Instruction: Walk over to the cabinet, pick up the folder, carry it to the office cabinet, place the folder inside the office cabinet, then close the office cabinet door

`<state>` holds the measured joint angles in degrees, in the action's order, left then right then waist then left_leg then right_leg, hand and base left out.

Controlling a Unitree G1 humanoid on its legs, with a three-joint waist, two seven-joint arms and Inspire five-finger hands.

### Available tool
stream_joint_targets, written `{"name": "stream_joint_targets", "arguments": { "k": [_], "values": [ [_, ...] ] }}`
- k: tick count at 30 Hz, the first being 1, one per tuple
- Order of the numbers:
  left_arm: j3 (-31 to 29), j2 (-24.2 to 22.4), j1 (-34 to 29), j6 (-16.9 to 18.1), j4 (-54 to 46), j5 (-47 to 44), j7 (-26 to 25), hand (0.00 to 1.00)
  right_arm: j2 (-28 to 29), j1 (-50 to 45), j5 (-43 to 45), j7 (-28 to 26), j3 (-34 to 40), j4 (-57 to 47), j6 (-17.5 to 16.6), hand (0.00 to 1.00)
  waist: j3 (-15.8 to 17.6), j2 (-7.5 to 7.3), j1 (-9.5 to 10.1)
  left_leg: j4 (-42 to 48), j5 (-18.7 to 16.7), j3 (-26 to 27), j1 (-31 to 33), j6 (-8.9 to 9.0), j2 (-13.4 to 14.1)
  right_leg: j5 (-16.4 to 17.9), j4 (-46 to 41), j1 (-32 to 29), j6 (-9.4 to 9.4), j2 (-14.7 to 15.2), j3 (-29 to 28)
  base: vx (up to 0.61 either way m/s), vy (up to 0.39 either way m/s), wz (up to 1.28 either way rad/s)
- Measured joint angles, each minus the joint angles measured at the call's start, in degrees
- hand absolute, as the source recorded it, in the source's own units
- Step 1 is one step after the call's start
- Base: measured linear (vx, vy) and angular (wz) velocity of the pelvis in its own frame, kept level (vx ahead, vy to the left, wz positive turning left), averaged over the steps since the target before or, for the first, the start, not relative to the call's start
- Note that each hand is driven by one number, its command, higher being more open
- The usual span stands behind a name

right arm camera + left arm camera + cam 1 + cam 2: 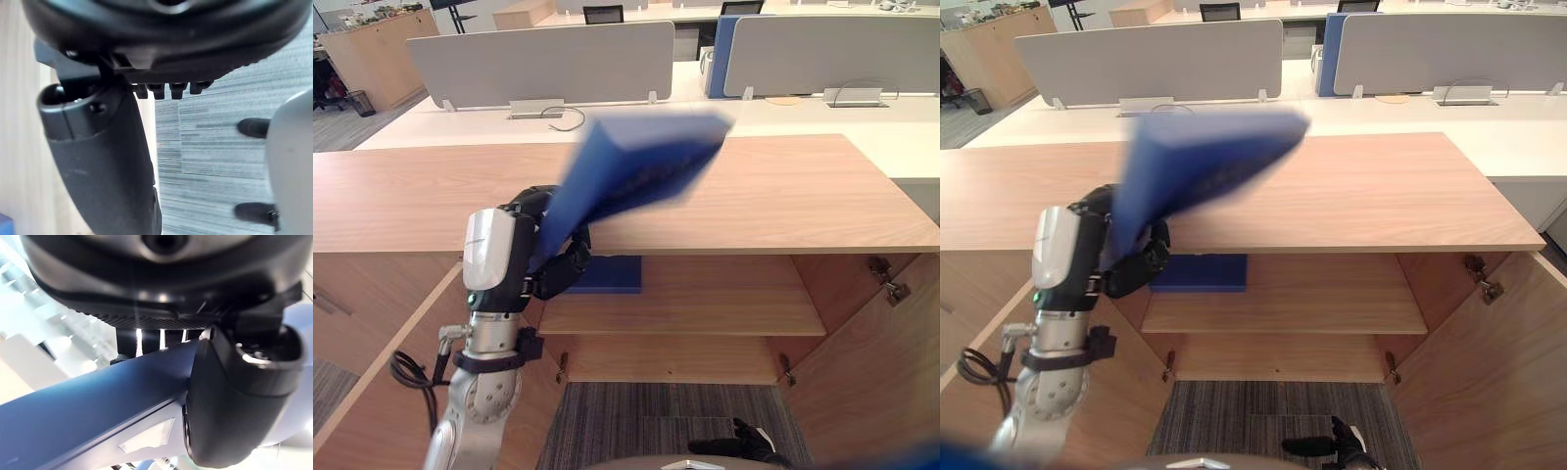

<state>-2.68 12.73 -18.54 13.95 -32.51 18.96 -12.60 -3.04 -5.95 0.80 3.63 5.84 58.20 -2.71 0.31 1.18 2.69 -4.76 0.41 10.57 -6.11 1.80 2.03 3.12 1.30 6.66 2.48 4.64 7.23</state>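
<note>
**Open cabinet, folder held above it.** The cabinet (754,196) faces us with a bare wooden top and both doors (871,382) swung wide. Desks (543,59) stand beyond it. One shelf (724,294) spans the inside.

The blue folder (636,162) is in the air over the left part of the top. It is tilted, with its lower corner in the left hand (553,264), just in front of the cabinet's front edge. In the left wrist view the thumb (234,406) bears on one face of the folder and the fingers (149,340) on the other, so the hand is clamped on it.

A flat blue item (612,274) lies at the shelf's left end, just behind that hand. The right hand (107,161) hangs over carpet (220,147) beside a wooden panel. We cannot tell whether its fingers are curled.

We judge the step in hand to be lifting the folder out. To put it back later, we would:
- lower the folder below the top's edge before moving it forward;
- level it so that its far corner clears the top;
- slide it onto bare shelf to the right of the blue item, not onto that item;
- release only once the folder rests flat;
- draw the arm out of the opening before the doors are shut.
</note>
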Motion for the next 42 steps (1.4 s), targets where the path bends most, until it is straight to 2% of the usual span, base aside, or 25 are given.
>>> {"name": "stream_joint_targets", "arguments": {
  "k": [2,3,4,6,8,11,14,20,23,30,33,35,36,38,42],
  "values": [
    [-0.35,-0.99,-1.51,-0.03,-0.79,-8.52,1.48,0.0,1.2,-3.15,2.74,0.44,0.52,-7.43,0.27,1.0,0.04,-0.03,-0.15,0.04,-0.03,0.15,0.16,0.05,0.2,0.01,-0.21,-0.36,-0.01,-0.19,-0.27,-0.04,-0.021,-0.07],
    [-0.95,-1.98,-2.72,-0.15,-1.45,-14.63,2.93,0.0,2.21,-6.01,4.84,0.69,0.93,-14.53,0.45,1.0,0.12,-0.02,-0.29,0.1,-0.08,0.33,0.26,0.11,0.36,0.01,-0.32,-0.61,-0.02,-0.32,-0.53,-0.06,-0.022,-0.15],
    [-2.09,-3.32,-4.89,-0.59,-2.33,-24.9,5.18,0.0,3.7,-10.71,7.58,1.53,1.03,-26.99,0.43,1.0,0.24,-0.09,-0.69,0.37,-0.29,0.79,0.26,0.3,0.59,0.08,-0.46,-0.81,-0.11,-0.46,-0.99,-0.06,-0.02,-0.15],
    [-3.41,-4.53,-6.39,-1.05,-2.81,-32.62,7.07,0.0,5.22,-13.86,8.36,2.1,2.06,-37.73,0.37,1.0,0.45,-0.27,-1.29,1.1,-0.78,1.01,0.31,0.41,0.76,0.18,-0.67,-0.76,-0.2,-0.52,-1.26,-0.06,-0.018,-0.12],
    [-5.21,-5.28,-7.7,-1.98,-4.74,-41.42,8.97,0.0,7.67,-16.81,8.41,4.25,3.67,-53.53,0.29,1.0,0.97,-0.61,-2.07,1.97,-1.25,1.31,0.47,0.43,0.98,0.22,-1.02,-0.88,-0.24,-0.61,-1.62,-0.05,-0.009,-0.09],
    [-6.12,-6.3,-7.67,-2.09,-8.04,-50.96,10.05,0.0,7.97,-17.38,8.05,6.65,5.6,-69.41,-0.54,1.0,1.15,-0.66,-2.68,2.97,-1.59,2.12,1.21,0.5,1.12,0.22,-1.66,-1.92,-0.23,-0.64,-2.57,-0.03,0.008,-0.13],
    [-6.29,-7.11,-7.24,-2.1,-9.94,-57.34,11.27,0.0,8.03,-17.16,5.05,8.83,6.97,-79.19,-1.18,1.0,1.12,-0.52,-3.04,4.02,-2.3,3.01,1.03,0.65,1.39,0.21,-1.77,-1.88,-0.23,-0.77,-3.65,0.0,0.009,-0.2],
    [-6.67,-7.01,-6.19,-3.76,-9.79,-61.08,13.25,0.0,7.59,-15.09,-4.95,12.27,7.04,-85.97,-1.12,1.0,1.24,0.01,-3.71,4.77,-2.79,3.61,1.04,0.96,1.94,0.19,-2.27,-2.44,-0.24,-1.35,-5.01,-0.02,-0.007,-0.12],
    [-6.69,-6.92,-5.18,-4.49,-8.7,-61.1,13.36,0.0,7.17,-13.17,-10.0,14.16,7.04,-88.27,-1.02,1.0,1.18,0.75,-3.7,5.11,-3.03,4.03,0.97,0.94,2.03,0.15,-2.42,-2.53,-0.21,-1.43,-5.56,-0.02,0.004,-0.07],
    [-6.62,-4.31,-2.21,-4.68,-1.72,-61.06,15.68,0.0,6.32,-6.32,-8.63,13.81,6.46,-91.22,-1.44,1.0,1.0,1.34,-3.8,5.18,-3.07,4.38,0.92,0.94,2.07,-0.03,-2.44,-2.65,-0.13,-1.5,-5.94,-0.01,0.002,-0.02],
    [-6.5,-0.29,1.29,-5.34,3.76,-61.06,16.97,0.0,5.66,-1.87,0.06,11.09,5.99,-91.19,-3.38,1.0,1.03,1.34,-3.76,5.18,-3.06,4.7,0.76,0.94,2.08,-0.21,-2.42,-2.65,-0.14,-1.54,-6.27,-0.02,0.004,-0.06],
    [-5.85,4.72,3.96,-5.87,7.69,-61.06,18.12,0.0,1.75,1.41,10.87,7.76,4.04,-90.48,-6.21,1.0,1.23,1.11,-3.75,5.15,-3.07,5.05,0.51,0.94,2.08,-0.4,-2.4,-2.63,-0.13,-1.57,-6.78,-0.03,0.009,-0.11],
    [-5.66,5.98,4.38,-5.95,8.28,-61.06,18.44,0.0,0.21,2.53,13.59,6.58,3.21,-89.87,-6.99,1.0,1.29,1.02,-3.71,5.12,-3.08,5.18,0.38,0.91,2.1,-0.48,-2.38,-2.64,-0.14,-1.61,-7.06,-0.02,0.01,-0.2],
    [-4.66,10.27,6.12,-6.08,10.35,-61.06,20.73,0.0,-7.24,6.76,25.5,1.36,0.26,-87.45,-8.2,1.0,1.51,0.66,-3.71,5.11,-3.18,5.95,0.17,0.8,2.14,-1.08,-1.93,-2.64,-0.11,-1.67,-8.01,-0.02,0.015,-0.21],
    [-3.79,15.53,7.1,-6.54,11.26,-61.09,24.08,0.0,-19.03,11.68,37.01,-5.66,-4.88,-81.57,-8.29,1.0,1.4,0.15,-3.67,5.06,-3.19,6.21,0.18,0.76,2.11,-1.46,-1.82,-2.71,0.01,-1.67,-8.44,-0.02,0.007,-0.06]
  ]
}}
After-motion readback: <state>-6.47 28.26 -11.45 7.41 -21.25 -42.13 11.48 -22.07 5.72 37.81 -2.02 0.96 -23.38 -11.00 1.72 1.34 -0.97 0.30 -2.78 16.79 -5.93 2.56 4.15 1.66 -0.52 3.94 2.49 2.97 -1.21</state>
